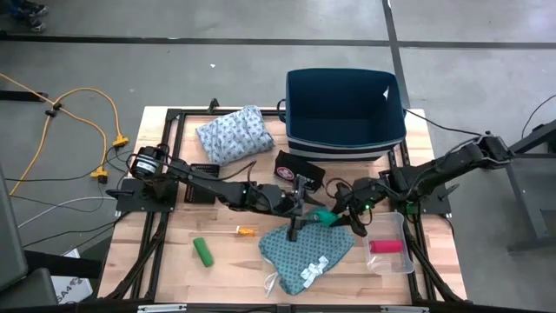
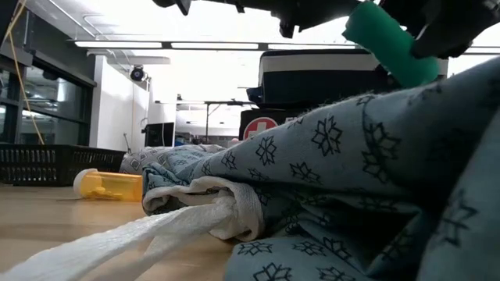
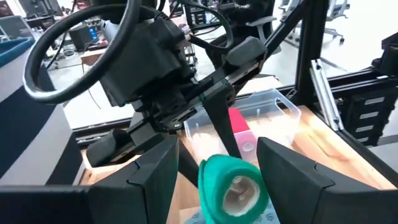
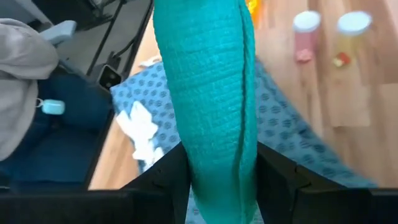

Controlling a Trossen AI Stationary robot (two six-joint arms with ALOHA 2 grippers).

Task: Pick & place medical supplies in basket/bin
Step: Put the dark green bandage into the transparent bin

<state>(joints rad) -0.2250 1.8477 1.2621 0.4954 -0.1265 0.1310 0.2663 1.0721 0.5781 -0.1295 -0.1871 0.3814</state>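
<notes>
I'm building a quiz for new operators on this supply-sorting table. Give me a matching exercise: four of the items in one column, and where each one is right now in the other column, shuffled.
Things:
1. teal roll
2. red roll
3. green roll
4. pale blue-grey cloth

Places:
A. lying on the bare table, on the left arm's side of the teal cloth
B. inside the clear tray
C. beside the blue bin, outside it
D. between the fingers of the right gripper, above the teal cloth

Pairs: 1-D, 2-B, 3-A, 4-C
</notes>
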